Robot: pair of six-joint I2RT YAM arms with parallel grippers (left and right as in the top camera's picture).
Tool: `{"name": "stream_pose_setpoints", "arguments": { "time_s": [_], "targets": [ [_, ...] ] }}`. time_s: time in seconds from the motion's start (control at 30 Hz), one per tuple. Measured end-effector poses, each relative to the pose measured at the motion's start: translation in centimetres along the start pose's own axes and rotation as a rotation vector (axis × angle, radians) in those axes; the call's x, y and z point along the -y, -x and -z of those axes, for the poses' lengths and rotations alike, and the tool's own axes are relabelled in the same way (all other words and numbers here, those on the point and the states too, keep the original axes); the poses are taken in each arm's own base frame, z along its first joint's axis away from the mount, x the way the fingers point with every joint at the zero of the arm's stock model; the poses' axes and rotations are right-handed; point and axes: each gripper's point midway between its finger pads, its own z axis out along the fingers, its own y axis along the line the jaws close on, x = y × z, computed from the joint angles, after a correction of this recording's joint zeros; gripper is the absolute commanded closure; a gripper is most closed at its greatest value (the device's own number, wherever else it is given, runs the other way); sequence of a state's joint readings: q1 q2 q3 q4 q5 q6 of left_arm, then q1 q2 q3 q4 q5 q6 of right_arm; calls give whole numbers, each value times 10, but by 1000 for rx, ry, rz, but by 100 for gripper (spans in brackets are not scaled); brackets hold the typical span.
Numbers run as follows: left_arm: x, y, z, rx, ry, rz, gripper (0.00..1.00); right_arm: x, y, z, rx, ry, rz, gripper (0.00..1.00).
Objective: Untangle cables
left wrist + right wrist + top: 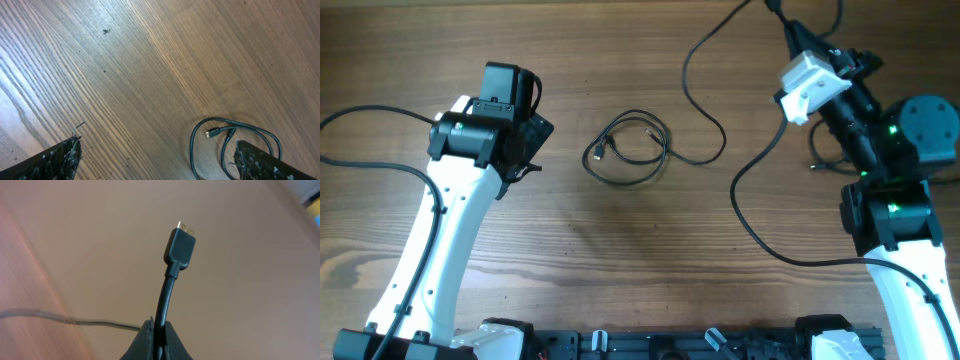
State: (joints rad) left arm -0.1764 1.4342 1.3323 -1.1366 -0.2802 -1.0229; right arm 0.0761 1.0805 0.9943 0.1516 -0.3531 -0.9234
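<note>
A thin black cable lies in a loose coil (626, 150) mid-table, with a small silvery plug (599, 152) inside the loop. One strand (705, 95) runs from the coil up to the far right. My right gripper (786, 22) is raised at the far edge. In the right wrist view it (159, 327) is shut on a black cable just below its black plug (180, 245), which has a silvery tip. My left gripper (533, 140) is left of the coil. In the left wrist view it (156, 147) is open and empty, with the coil (200, 150) and silvery plug (213, 132) by its right finger.
A thicker black wire (750, 220) loops across the table from the right arm. More arm wires (370, 115) trail off the left edge. A small tangle of wire (823, 155) lies by the right arm. The table is bare wood (620, 260).
</note>
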Motion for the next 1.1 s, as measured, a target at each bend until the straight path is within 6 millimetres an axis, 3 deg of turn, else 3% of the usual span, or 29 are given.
{"name": "stream_pose_setpoints", "arguments": {
  "time_s": [0.13,0.23,0.47,0.63,0.83,0.97,1.1],
  "targets": [
    [0,0,0,-1,0,0,0,-13,-52,5,-255,19,43,96],
    [0,0,0,0,0,0,0,-37,-84,10,-397,105,26,96],
    [0,0,0,0,0,0,0,-88,-135,6,-578,221,-183,95],
    [0,0,0,0,0,0,0,-110,-154,0,-638,245,-300,96],
    [12,6,0,25,-50,16,0,-115,-159,-1,-657,249,-338,96],
    [17,-11,1,-69,-84,-12,6,-117,-159,0,-661,254,-341,96],
    [30,-32,6,-172,-179,-255,0,-119,-157,-1,-646,266,-348,96]
  ]
}}
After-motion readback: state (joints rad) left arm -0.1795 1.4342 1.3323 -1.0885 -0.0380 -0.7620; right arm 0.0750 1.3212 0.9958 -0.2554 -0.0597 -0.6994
